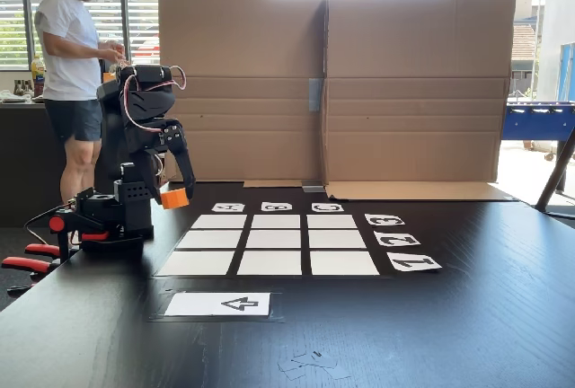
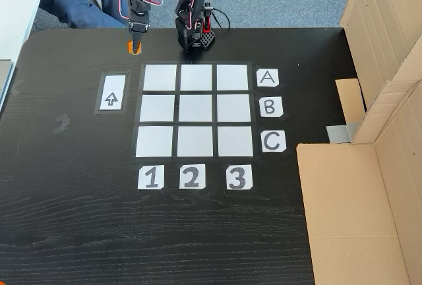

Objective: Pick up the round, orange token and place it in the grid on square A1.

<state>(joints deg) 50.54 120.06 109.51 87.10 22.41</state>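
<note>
token in the jaws, above the bare counter

the jaws (image 1: 176, 196) (image 2: 135, 44) are clenched on the token (image 1: 175, 198) (image 2: 135, 47), a small matte orange puck, held between the black fingertips clear of the dark wood-grain counter (image 1: 467, 316) (image 2: 66, 199). in the top-down fixed view it sits just beyond the grid's top-left corner, near square a1 (image 2: 160, 77) but off the white paper. beyond stand brown cardboard walls (image 1: 332, 83).
</note>
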